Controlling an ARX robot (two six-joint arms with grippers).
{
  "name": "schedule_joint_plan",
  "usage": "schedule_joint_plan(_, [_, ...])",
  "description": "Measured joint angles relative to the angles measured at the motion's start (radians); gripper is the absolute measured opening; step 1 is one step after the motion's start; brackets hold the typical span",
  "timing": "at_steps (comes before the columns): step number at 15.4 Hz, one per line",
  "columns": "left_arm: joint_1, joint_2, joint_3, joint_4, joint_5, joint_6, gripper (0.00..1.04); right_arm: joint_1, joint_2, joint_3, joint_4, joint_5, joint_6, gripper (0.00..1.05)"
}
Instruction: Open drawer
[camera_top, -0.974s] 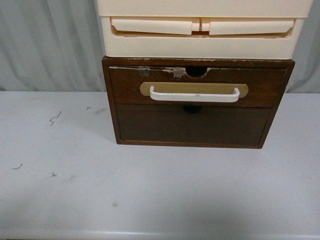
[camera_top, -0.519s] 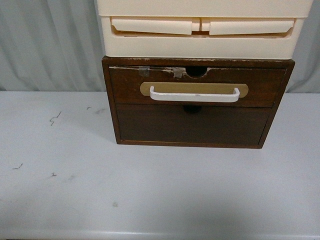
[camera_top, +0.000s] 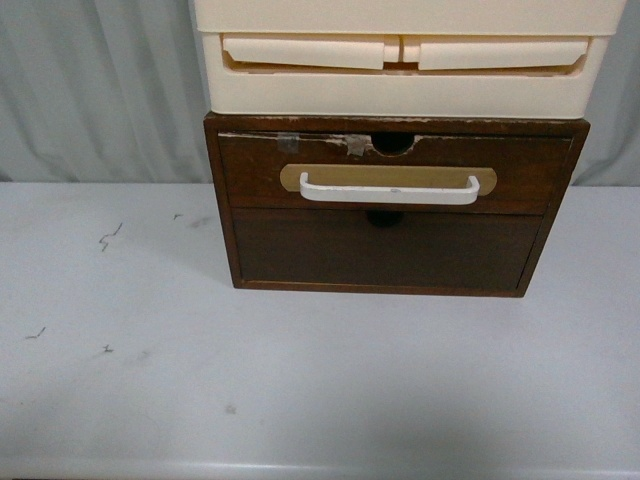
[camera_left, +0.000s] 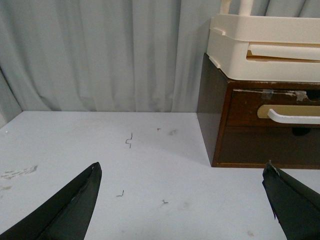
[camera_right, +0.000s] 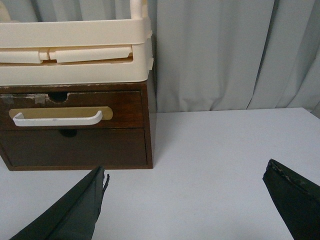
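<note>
drawer (camera_top: 395, 173) above plain panel (camera_top: 385, 250) | plastic drawers (camera_top: 405, 60) on top | cabinet on tabletop (camera_top: 300, 380), curtain (camera_top: 100, 90) behind

Dark brown drawer (camera_top: 395, 175), white handle (camera_top: 389, 190) on tan plate (camera_top: 388, 177); cream plastic drawers (camera_top: 405, 62) above.

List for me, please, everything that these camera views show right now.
wooden chest: one, dark brown, on the table against the curtain
drawer: one, dark brown, upper slot of chest, shut
handle: one, white bar on tan oval plate, drawer front
plain panel: one, dark brown, below the drawer
plastic organiser: one, cream, on top of the chest
table: one, white, scuffed
curtain: one, pale grey, behind
left gripper: black, open, above the table
right gripper: black, open, above the table
</note>
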Motion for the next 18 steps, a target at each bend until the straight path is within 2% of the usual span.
schedule_joint_plan(3, [0.000, 0.000, 0.000, 0.000, 0.000, 0.000, 0.98, 0.000, 0.000, 0.000, 0.000, 0.000, 0.000, 0.98])
schedule_joint_plan(4, [-0.019, 0.014, 0.018, -0.071, -0.064, 0.000, 0.98, 0.034, 0.029, 0.027, -0.093, 0.077, -0.039, 0.98])
schedule_joint_plan(5, [-0.098, 0.142, 0.078, -0.179, -0.238, -0.003, 0.98, 0.080, 0.143, 0.057, -0.110, 0.173, -0.103, 0.98])
schedule_joint_plan(6, [-0.097, 0.227, 0.096, -0.151, -0.287, -0.007, 0.98, 0.082, 0.233, 0.076, -0.072, 0.190, -0.140, 0.98])
schedule_joint_plan(7, [-0.064, 0.276, 0.106, -0.125, -0.291, -0.023, 0.98, 0.067, 0.307, 0.103, -0.036, 0.180, -0.142, 0.98])
schedule_joint_plan(9, [-0.013, 0.394, 0.141, -0.024, -0.214, -0.071, 0.98, 0.060, 0.457, 0.166, 0.023, 0.076, -0.076, 0.98])
schedule_joint_plan(12, [0.012, 0.665, 0.207, 0.148, -0.084, -0.236, 0.98, 0.052, 0.723, 0.222, 0.203, -0.094, 0.124, 0.98])
schedule_joint_plan(18, [-0.107, 1.209, 0.357, 0.574, 0.222, -0.684, 0.98, 0.086, 1.197, 0.285, 0.698, -0.285, 0.620, 0.98])
